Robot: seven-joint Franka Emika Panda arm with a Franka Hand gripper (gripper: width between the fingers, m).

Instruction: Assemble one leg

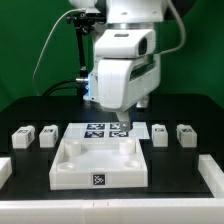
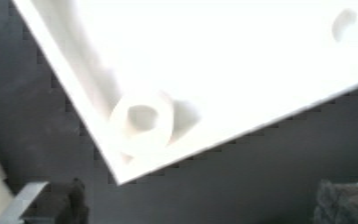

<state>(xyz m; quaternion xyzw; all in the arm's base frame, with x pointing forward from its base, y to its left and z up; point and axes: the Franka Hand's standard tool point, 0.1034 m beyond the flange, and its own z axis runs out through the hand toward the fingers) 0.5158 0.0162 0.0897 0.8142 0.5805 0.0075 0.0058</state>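
White plastic bits on a black tabletop [image 1: 30, 115], so everything stands out nicely. The pincer [image 1: 121, 124] hangs low over the far side of the big tray-like piece [image 1: 70, 175], around where that piece's back right corner meets the marker board [image 1: 97, 129] lying just behind it.

In the exterior view the leg [image 1: 160, 132] closest to the pincer sits at about 3 o'clock from it, resting on the tabletop and clearly apart from the fingers. A second leg [image 1: 185, 133] is further out along the same 3 o'clock line. Over at 9 o'clock, on the other side of the marker board, are a third leg [image 1: 47, 134] and a fourth leg [image 1: 22, 137], side by side. All four sit on the tabletop and none is in the grip.

The wrist view shows the pincer [image 2: 194, 200] spread wide with nothing between its fingers [image 2: 43, 200], just dark tabletop. One corner of the tray-like piece [image 2: 194, 60] fills most of that shot, with its round socket [image 2: 144, 118] near the corner tip. It's blurry, so I can't tell whether the fingers touch the tray or hang just above it. Part of a leg shows up at the lower left edge of that view.
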